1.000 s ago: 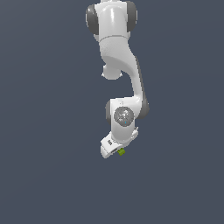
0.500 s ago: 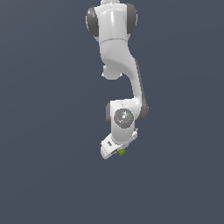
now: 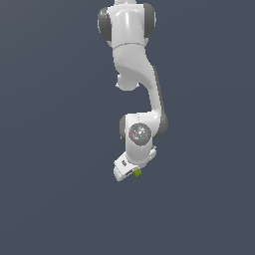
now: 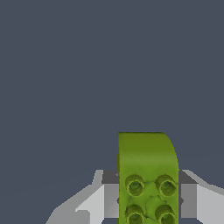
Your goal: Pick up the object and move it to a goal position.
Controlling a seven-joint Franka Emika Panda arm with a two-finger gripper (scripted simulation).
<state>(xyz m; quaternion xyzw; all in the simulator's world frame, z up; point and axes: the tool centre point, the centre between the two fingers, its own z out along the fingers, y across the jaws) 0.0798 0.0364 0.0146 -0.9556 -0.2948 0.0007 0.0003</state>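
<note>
The object is a tiny yellow-green block (image 3: 138, 173) with darker green round markings. In the exterior view it peeks out at the lower edge of my white gripper (image 3: 130, 172), low in the picture's middle. In the wrist view the block (image 4: 147, 175) fills the space between the two grey-white fingers (image 4: 107, 194), which press on both of its sides. My gripper (image 4: 148, 194) is shut on the block. The surface beneath is plain dark grey-blue, and I cannot tell whether the block rests on it or is held above it.
The white arm (image 3: 134, 74) reaches down from the top of the exterior view. Only uniform dark grey-blue ground (image 3: 60, 199) lies around the gripper.
</note>
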